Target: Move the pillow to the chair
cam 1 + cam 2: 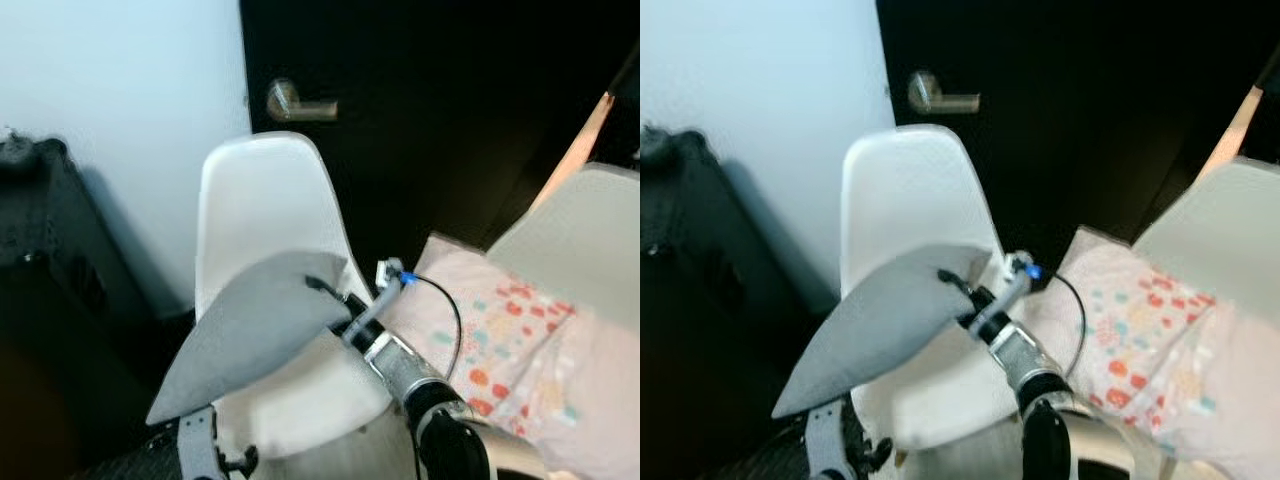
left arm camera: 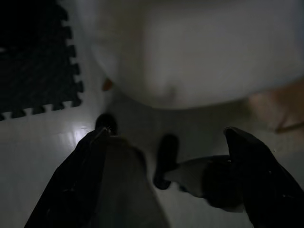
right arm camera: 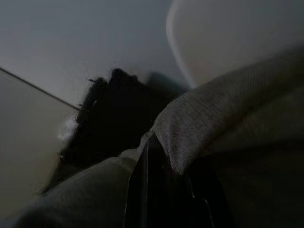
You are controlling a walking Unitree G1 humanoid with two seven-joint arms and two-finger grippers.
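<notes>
While right gripper (image 1: pixel 318 285) pinches pillow (image 1: pixel 250 335) | over chair (image 1: pixel 262 190) (white)

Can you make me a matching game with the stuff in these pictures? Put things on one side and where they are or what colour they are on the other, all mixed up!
Things:
1. pillow
2. chair
3. door handle
4. flowery blanket

Descriptions:
A. white, standing in front of the dark door
B. pale with orange and teal spots, on the robot's right
C. grey, held by the right gripper over the seat
D. metal, up on the dark door

Pairs: 1-C, 2-A, 3-D, 4-B
</notes>
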